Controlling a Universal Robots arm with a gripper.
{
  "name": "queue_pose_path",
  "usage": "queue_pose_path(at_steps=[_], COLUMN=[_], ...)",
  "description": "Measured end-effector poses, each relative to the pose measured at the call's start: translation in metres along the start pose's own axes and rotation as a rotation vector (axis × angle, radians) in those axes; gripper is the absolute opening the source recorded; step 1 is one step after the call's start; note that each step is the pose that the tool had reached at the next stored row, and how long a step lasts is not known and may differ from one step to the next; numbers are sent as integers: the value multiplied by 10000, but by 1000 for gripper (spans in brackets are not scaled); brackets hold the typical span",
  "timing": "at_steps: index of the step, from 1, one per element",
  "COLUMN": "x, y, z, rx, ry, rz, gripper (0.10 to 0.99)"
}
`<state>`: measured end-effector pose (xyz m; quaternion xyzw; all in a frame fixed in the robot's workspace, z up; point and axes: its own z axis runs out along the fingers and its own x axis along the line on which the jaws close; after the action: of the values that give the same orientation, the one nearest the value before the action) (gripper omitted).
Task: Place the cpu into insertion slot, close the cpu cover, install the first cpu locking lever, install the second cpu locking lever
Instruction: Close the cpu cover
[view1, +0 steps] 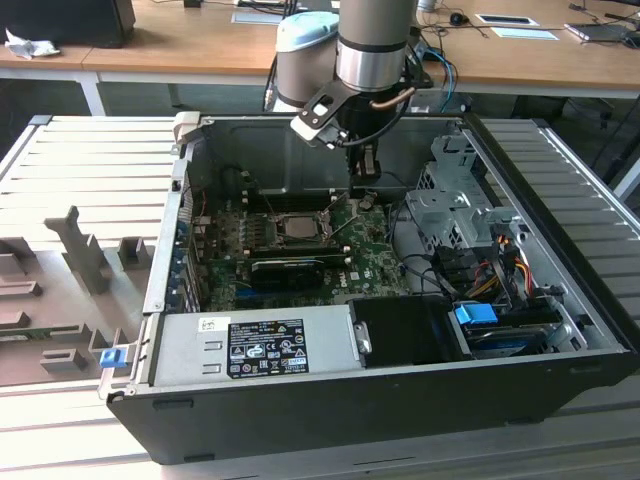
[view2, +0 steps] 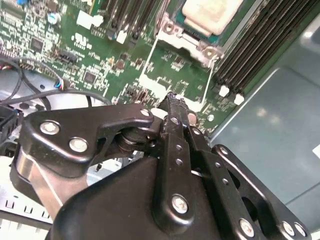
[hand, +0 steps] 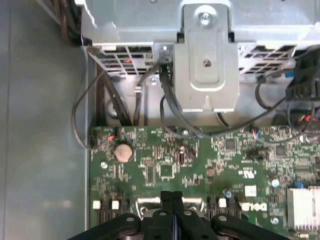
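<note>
While my hand (view1: 366, 188) hangs low inside the open computer case (view1: 400, 412), its fingers (view2: 175, 131) are pressed together with nothing between them. The cpu (view1: 292, 227) sits in the insertion slot (view1: 268, 235) on the green motherboard (view1: 365, 262), near the frame's centre, toward the exterior view's left of my hand and apart from it. A thin wire lever (view2: 149, 59) reaches from the slot toward my fingertips.
</note>
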<state>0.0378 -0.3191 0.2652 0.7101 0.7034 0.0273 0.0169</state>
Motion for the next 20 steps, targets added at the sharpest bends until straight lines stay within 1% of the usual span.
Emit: queue_pose_path(at_steps=[1, 3, 4, 6, 11, 14, 16, 20], x=[0, 0, 1, 0, -1, -1, -2, -2], y=[21, 98, 112, 152, 157, 140, 112, 95], z=[7, 26, 33, 90, 188, 199, 200, 200], rx=[0, 1, 0, 0, 8, 21, 22, 22], ry=[-1, 0, 3, 1, 4, 3, 3, 5], rz=[0, -11, -12, -21, -35, -44, -44, -44], gripper=[106, 106, 106, 106, 106, 106, 106, 106])
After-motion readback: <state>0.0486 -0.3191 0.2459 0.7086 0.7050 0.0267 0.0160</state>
